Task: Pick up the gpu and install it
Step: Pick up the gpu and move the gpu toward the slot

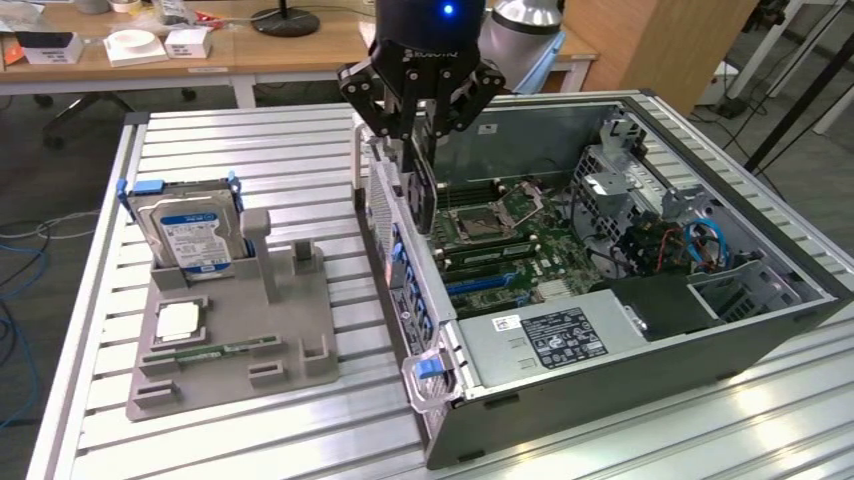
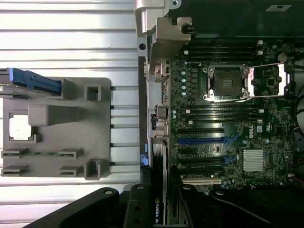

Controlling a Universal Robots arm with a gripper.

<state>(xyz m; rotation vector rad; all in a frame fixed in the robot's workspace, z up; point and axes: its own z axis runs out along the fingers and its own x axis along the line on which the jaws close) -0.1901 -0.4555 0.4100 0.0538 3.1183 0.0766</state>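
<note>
Broadly, the slatted table is carrying an open computer case toward its edge at the exterior view's right, with the motherboard facing up. A grey parts holder is sitting toward the opposite edge. The gripper is hanging over the case's rear wall, jaws drawn narrow and clamping the gpu, which is hanging on edge above the board, apart from it. I judge the carry-to-slot step is under way. Seating is calling for the gpu's lower edge lined up along the blue slot, with the bracket clearing the rear wall.
</note>
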